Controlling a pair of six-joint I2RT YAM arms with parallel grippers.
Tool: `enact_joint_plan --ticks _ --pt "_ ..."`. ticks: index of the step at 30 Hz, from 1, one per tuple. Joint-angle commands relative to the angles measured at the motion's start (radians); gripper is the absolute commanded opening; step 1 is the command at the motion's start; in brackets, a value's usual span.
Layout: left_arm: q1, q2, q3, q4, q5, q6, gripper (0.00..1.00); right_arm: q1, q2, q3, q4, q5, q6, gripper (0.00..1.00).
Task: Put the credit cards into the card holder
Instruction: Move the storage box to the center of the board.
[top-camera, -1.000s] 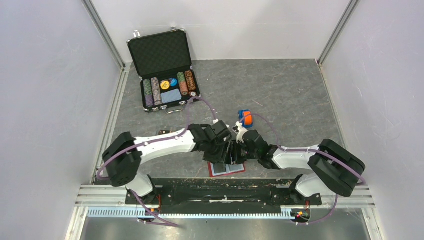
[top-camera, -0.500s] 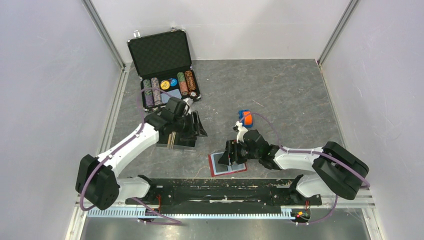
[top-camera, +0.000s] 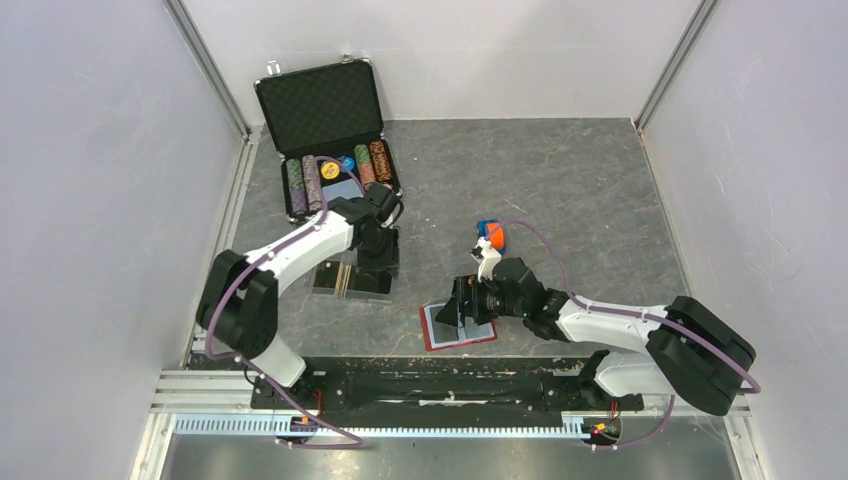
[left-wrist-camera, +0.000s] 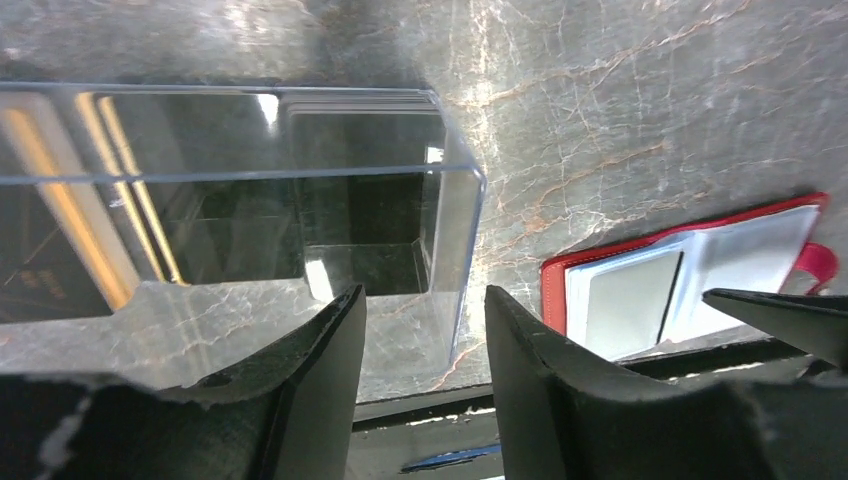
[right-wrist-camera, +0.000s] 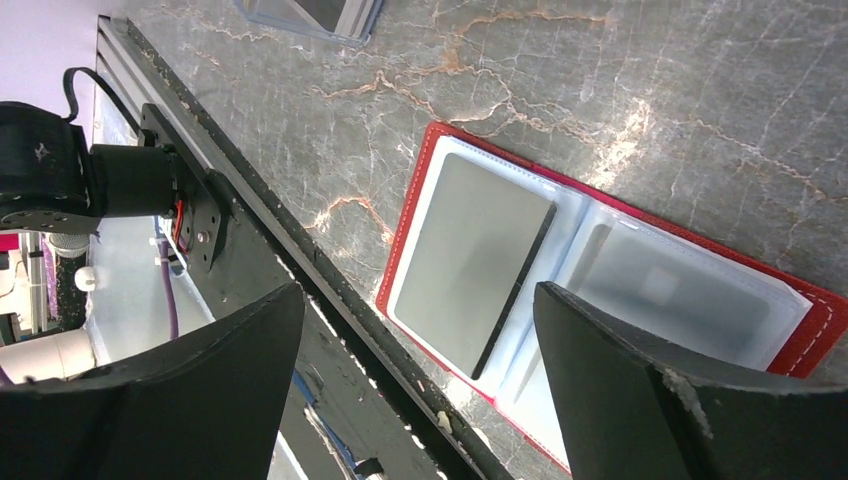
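The clear card holder (top-camera: 350, 281) lies on the grey table left of centre. In the left wrist view its acrylic wall (left-wrist-camera: 300, 175) fills the upper left, with orange-gold credit cards (left-wrist-camera: 55, 195) standing in a left compartment; the right compartment looks dark. My left gripper (top-camera: 379, 262) (left-wrist-camera: 425, 300) is open and empty, just above the holder's right end. My right gripper (top-camera: 466, 304) (right-wrist-camera: 418, 300) is open wide and empty over the open red wallet (top-camera: 457, 327) (right-wrist-camera: 610, 270), which also shows in the left wrist view (left-wrist-camera: 690, 275). A grey card (right-wrist-camera: 470, 260) sits in its left clear sleeve.
An open black chip briefcase (top-camera: 325, 140) with rows of poker chips stands at the back left. A small blue and orange object (top-camera: 490, 235) lies behind the right gripper. The black rail (top-camera: 450, 385) runs along the near edge, close to the wallet.
My left arm has swung from the wallet, where both grippers met, out left to the card holder and is still moving at its right end. My right gripper stays over the wallet.
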Motion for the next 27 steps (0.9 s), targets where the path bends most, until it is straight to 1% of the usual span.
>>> enact_joint_plan --ticks 1,4,7,12,17,19,22,23,24,27 --pt "-0.069 0.061 0.044 0.026 0.025 0.049 0.52 -0.003 -0.035 0.011 0.009 0.018 -0.003 0.88" --pt "-0.122 0.108 0.081 0.038 0.042 0.028 0.47 -0.015 -0.050 -0.005 0.009 0.016 -0.001 0.89" --pt "-0.170 0.150 0.112 0.071 0.068 -0.012 0.44 -0.031 -0.068 -0.019 0.008 0.008 -0.004 0.90" --pt "-0.229 0.232 0.199 0.109 0.105 -0.060 0.44 -0.061 -0.102 -0.037 -0.012 0.003 -0.019 0.92" --pt "-0.247 0.291 0.267 0.214 0.232 -0.110 0.46 -0.084 -0.131 -0.039 -0.039 -0.009 -0.040 0.94" --pt "-0.246 0.276 0.264 0.261 0.264 -0.118 0.49 -0.088 -0.140 -0.035 -0.048 -0.014 -0.049 0.95" --pt "-0.232 0.214 0.236 0.291 0.285 -0.107 0.58 -0.088 -0.144 -0.015 -0.063 -0.017 -0.060 0.96" --pt "-0.217 0.188 0.215 0.310 0.303 -0.098 0.60 -0.088 -0.140 -0.002 -0.072 -0.024 -0.067 0.97" --pt "-0.199 0.151 0.180 0.330 0.330 -0.100 0.61 -0.088 -0.130 0.014 -0.081 -0.030 -0.073 0.97" --pt "-0.101 0.036 0.045 0.425 0.434 -0.131 0.61 -0.085 -0.094 0.086 -0.121 -0.041 -0.098 0.97"
